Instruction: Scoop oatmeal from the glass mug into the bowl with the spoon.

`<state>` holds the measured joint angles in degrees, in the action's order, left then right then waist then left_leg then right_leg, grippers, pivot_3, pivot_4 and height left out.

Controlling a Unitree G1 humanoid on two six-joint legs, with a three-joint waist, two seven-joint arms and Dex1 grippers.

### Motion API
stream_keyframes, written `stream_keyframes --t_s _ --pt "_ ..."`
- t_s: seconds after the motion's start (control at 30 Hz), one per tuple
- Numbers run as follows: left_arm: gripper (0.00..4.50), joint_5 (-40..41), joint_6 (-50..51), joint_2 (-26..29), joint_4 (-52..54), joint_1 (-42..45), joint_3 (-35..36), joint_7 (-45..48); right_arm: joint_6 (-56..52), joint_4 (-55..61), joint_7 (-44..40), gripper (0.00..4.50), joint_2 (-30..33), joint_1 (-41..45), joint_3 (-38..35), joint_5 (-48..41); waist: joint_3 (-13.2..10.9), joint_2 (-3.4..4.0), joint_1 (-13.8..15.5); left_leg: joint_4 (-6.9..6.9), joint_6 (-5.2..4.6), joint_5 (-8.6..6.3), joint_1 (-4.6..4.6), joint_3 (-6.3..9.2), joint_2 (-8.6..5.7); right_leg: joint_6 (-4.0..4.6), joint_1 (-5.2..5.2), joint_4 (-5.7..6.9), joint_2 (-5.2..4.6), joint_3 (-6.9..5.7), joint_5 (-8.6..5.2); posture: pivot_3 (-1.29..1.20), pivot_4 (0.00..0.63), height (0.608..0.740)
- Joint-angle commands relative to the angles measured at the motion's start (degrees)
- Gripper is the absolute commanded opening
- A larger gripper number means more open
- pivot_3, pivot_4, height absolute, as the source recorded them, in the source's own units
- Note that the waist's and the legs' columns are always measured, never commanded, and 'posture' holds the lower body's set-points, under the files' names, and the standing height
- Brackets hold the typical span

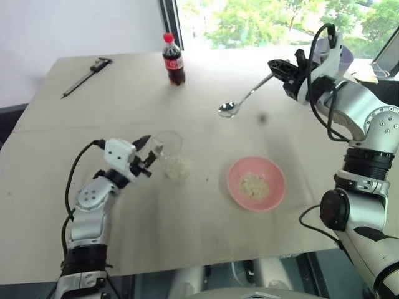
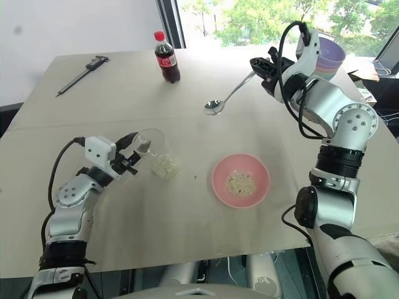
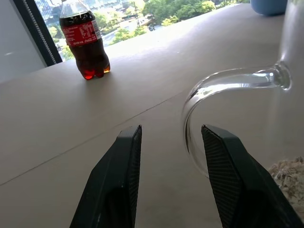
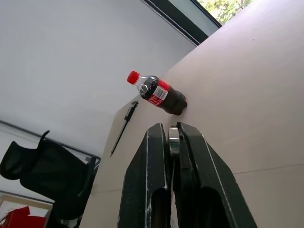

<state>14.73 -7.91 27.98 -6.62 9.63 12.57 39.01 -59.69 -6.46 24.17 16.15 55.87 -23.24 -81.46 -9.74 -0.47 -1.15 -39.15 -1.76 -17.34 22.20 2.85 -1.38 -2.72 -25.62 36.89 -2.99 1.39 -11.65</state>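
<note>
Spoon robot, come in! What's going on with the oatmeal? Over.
Right gripper shut on spoon, held high. Left gripper open beside glass mug handle. Oatmeal in bowl, more in mug. Nothing in the way.

A pale beige table [image 1: 187,237] stands before a white wall [image 1: 75,25] and a daylit window [image 1: 262,18] showing green trees.

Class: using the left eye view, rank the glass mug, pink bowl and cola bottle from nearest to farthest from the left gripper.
1. Glass mug, right beside the left gripper.
2. Pink bowl, across the table to the right.
3. Cola bottle, at the far edge.
</note>
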Motion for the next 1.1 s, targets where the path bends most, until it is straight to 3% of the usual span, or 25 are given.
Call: stream_keyframes --t_s 0.03,0.13,0.17,0.23,0.6,0.87,1.1 --pt "2.02 -0.12 -2.24 0.36 -0.58 0.82 -0.59 0.89 1.32 3.7 0.26 0.0 0.41 0.48 -0.63 -1.79 0.0 0.0 0.0 0.0 0.0 0.0 0.0 -0.01 0.0 0.0 0.0 0.0 -0.01 0.0 0.0 0.0 0.15 0.74" --pt "1.29 -0.06 -2.81 0.1 -1.08 1.07 -0.93 0.81 1.46 4.21 0.56 0.0 0.36 0.19 -0.69 -2.03 0.0 0.0 0.0 0.0 0.0 0.0 0.0 -0.01 0.0 0.0 0.0 0.0 -0.01 0.01 0.0 0.0 0.15 0.74" --pt "0.61 -0.09 -2.92 0.1 -1.14 1.07 -1.06 0.75 1.48 4.33 0.64 0.0 0.38 0.12 -0.7 -2.14 0.0 0.0 0.0 0.0 0.0 0.0 0.0 0.0 0.0 0.0 0.0 0.0 -0.01 0.01 0.0 0.0 0.15 0.74" --pt "0.03 -0.15 -3.11 0.07 -1.42 1.13 -1.38 0.58 1.62 4.36 0.7 0.0 0.38 0.03 -0.65 -2.19 0.03 0.02 0.06 0.0 0.0 0.0 -0.01 0.0 0.01 0.0 0.0 0.02 -0.02 0.01 0.0 0.0 0.15 0.74" --pt "0.03 1.02 -0.24 -1.43 -0.14 1.36 -0.77 -4.1 1.68 3.77 0.37 0.0 0.67 -0.02 0.28 -2.19 0.11 0.16 0.03 -0.01 -0.03 -0.01 -0.17 -0.05 0.0 0.0 0.08 0.18 -0.01 0.08 0.0 0.0 0.15 0.74" --pt "0.03 0.97 3.74 -6.13 6.92 2.18 -2.18 -11.51 0.63 3.12 0.3 0.0 0.8 1.21 1.7 -2.86 0.11 0.16 0.12 -0.02 -0.02 -0.01 -0.12 -0.03 0.0 0.0 0.07 0.15 -0.02 0.06 0.0 0.0 0.15 0.74" --pt "0.03 -5.35 6.45 -11.94 11.39 2.93 -4.67 -21.97 0.26 2.75 -2.74 0.0 1.92 2.75 4.24 0.52 0.11 0.16 0.23 -0.04 -0.01 0.0 0.0 -0.01 -0.02 -0.01 0.02 0.07 -0.03 0.04 0.0 0.0 0.15 0.74"
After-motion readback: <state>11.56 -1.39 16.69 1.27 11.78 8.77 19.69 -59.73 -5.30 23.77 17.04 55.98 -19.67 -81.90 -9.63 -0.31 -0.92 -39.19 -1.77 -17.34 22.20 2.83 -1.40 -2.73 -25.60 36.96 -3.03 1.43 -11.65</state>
